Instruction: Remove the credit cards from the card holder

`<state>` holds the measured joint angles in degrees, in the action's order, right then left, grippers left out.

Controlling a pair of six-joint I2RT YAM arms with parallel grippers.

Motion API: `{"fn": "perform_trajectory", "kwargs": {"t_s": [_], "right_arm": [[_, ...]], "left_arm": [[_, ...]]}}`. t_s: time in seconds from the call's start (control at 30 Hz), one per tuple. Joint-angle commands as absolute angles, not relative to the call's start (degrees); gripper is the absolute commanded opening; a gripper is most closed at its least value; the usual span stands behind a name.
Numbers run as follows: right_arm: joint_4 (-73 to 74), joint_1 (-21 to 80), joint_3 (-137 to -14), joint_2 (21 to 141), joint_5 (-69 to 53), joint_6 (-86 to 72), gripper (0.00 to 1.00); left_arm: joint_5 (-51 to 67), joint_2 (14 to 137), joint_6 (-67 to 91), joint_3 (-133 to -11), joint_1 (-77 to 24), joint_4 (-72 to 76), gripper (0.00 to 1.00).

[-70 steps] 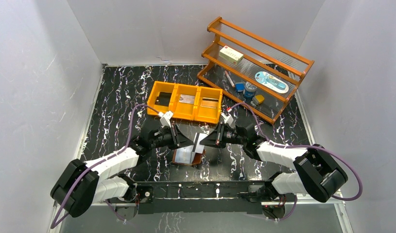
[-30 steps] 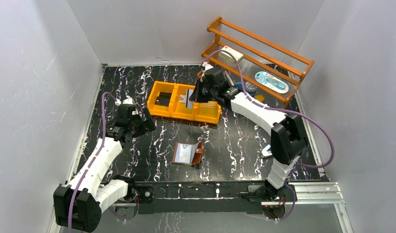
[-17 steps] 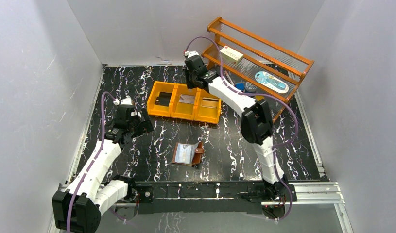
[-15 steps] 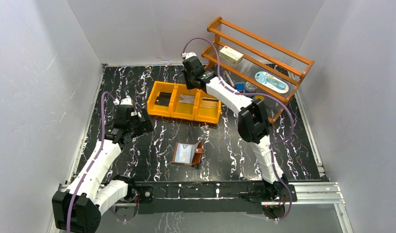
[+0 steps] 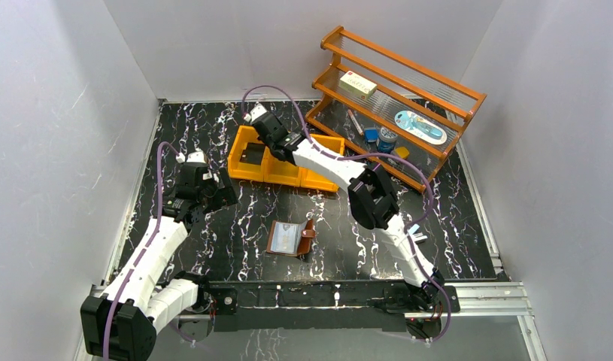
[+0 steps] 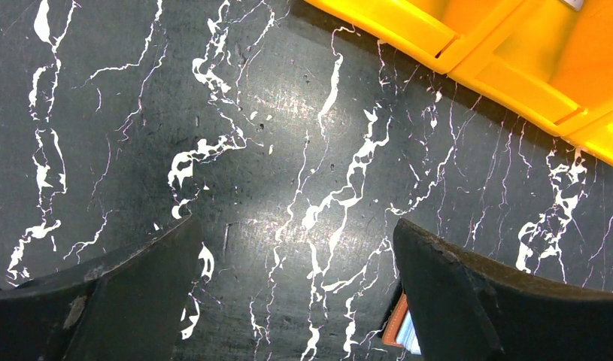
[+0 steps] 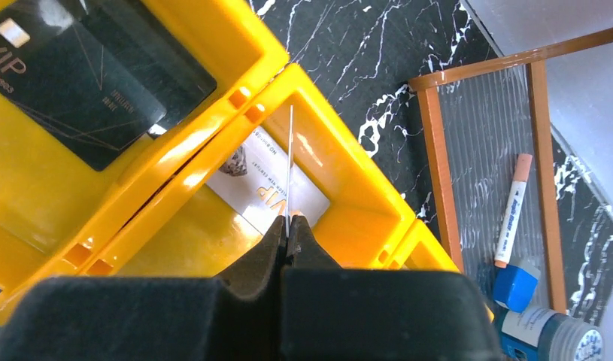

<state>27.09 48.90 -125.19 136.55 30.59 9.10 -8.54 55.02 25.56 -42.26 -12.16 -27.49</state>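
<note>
Currently your right gripper (image 7: 289, 228) pinches a card (image 7: 289, 162) edge-on, directly above the middle compartment of the bin (image 7: 359, 188). Your left gripper (image 6: 295, 293) stands open.

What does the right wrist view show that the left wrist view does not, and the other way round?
Only the right wrist view: the right arm's jaws shut on a thin card seen edge-on above the middle compartment, a silvery card lying in it, a black VIP card in the neighbouring compartment, and the wooden rack with a marker pen.
Only the left wrist view: the left arm's jaws open and empty, and a corner of the brown card holder.
Both: the orange bin and the black marbled table.
</note>
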Motion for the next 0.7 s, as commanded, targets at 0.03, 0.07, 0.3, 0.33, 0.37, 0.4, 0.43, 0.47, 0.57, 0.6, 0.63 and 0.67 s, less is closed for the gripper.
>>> {"fn": "perform_trajectory", "kwargs": {"t_s": [0.03,0.07,0.3,0.33,0.37,0.4,0.43,0.47,0.57,0.6,0.63,0.67], "right_arm": [[23.3,49.0,-127.1,138.4,37.3,14.4,0.00],[23.3,49.0,-126.9,138.5,37.1,14.5,0.00],[20.6,48.9,-125.7,140.7,38.1,18.3,0.00],[20.2,49.0,-125.7,141.1,38.1,18.9,0.00],[19.7,49.0,-125.6,141.6,38.1,19.4,0.00],[19.5,49.0,-125.8,142.0,38.3,19.9,0.00],[19.4,49.0,-125.9,142.5,38.3,20.2,0.02],[19.2,49.0,-125.8,142.7,38.2,20.4,0.05],[18.8,49.0,-125.4,143.3,38.0,21.1,0.09],[18.8,49.0,-125.3,143.4,37.9,21.2,0.11],[18.7,48.9,-125.2,143.5,37.8,21.4,0.14],[18.8,49.0,-125.1,143.6,37.8,21.4,0.18]], "left_arm": [[-8.5,53.7,24.8,-43.0,-11.9,-28.0,0.98],[-8.8,53.5,24.8,-43.0,-11.9,-28.0,0.98],[-13.4,51.5,26.0,-43.8,-11.9,-29.6,0.98],[-14.4,50.9,26.3,-43.8,-11.9,-29.9,0.98],[-15.3,50.4,26.5,-43.9,-11.9,-30.2,0.98],[-16.2,49.7,26.9,-43.9,-11.9,-30.3,0.98],[-17.0,49.0,27.1,-43.9,-12.0,-30.4,0.98],[-17.8,48.2,27.3,-43.8,-12.0,-30.5,0.98],[-19.6,45.9,27.8,-43.6,-11.9,-30.6,0.98],[-19.9,45.4,27.9,-43.5,-11.9,-30.5,0.98],[-20.0,44.9,27.9,-43.4,-11.9,-30.5,0.98],[-20.1,44.6,27.9,-43.3,-11.9,-30.4,0.98]]}}
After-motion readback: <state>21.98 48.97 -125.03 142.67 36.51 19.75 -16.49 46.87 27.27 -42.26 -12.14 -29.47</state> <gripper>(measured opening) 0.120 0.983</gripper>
